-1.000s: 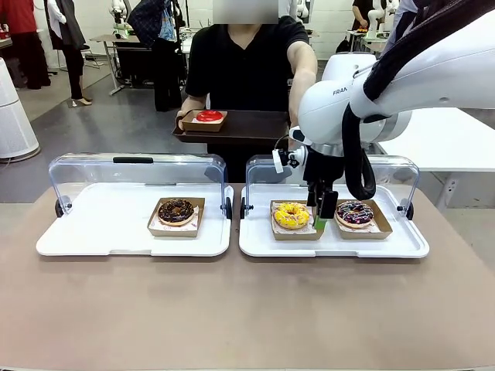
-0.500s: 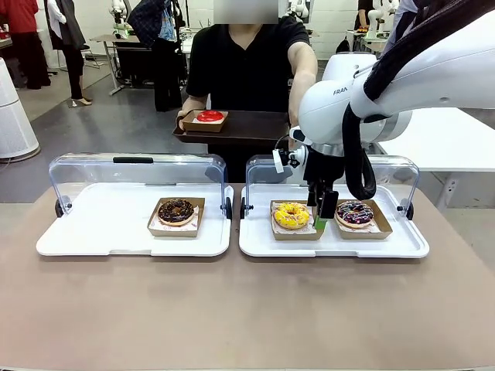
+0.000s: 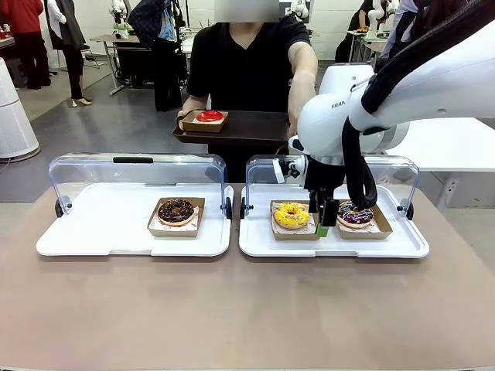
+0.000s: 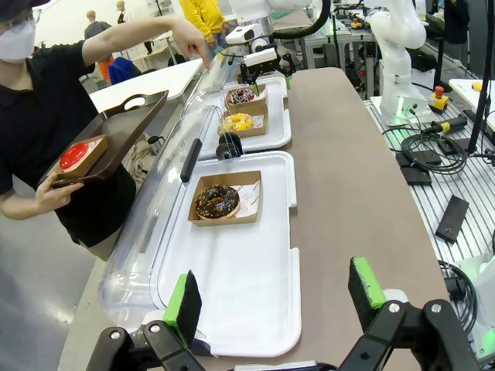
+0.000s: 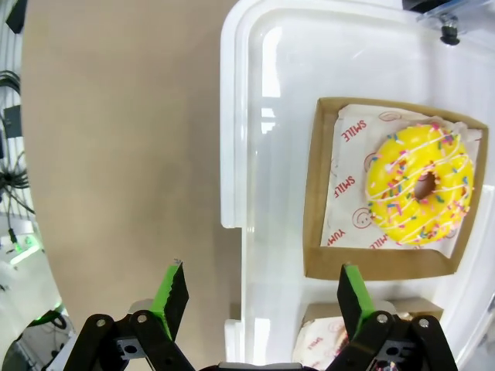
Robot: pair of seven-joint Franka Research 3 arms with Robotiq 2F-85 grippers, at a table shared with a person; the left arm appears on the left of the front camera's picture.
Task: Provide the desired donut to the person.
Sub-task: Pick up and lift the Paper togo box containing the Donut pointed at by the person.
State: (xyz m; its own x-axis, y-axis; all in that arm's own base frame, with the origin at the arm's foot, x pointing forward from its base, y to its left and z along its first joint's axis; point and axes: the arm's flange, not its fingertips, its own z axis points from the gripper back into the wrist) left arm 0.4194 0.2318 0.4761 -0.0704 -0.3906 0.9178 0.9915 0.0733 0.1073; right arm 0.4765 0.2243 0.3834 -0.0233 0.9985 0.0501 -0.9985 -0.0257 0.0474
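The person (image 3: 244, 62) stands at the far side holding a dark tray (image 3: 255, 127) with a red donut (image 3: 209, 116) in a cardboard box. Their other arm reaches out toward the right white tray, hand (image 4: 193, 46) pointing. That tray holds a yellow donut (image 3: 291, 215) and a dark sprinkled donut (image 3: 356, 214). My right gripper (image 3: 323, 224) hangs open, pointing down between those two boxes; its wrist view shows the yellow donut (image 5: 421, 185) just off to one side. A chocolate donut (image 3: 176, 210) sits in the left tray. My left gripper (image 4: 274, 290) is open and empty beyond that tray's left end.
Both white trays (image 3: 100, 232) (image 3: 402, 246) have clear lids standing open along their far edges. Bare brown table (image 3: 232, 309) lies in front of them. Cables and equipment (image 4: 433, 147) sit beside the table end.
My right gripper has dropped lower and shifted a little to the right, between the yellow and sprinkled donut boxes. The person and the left arm have stayed put.
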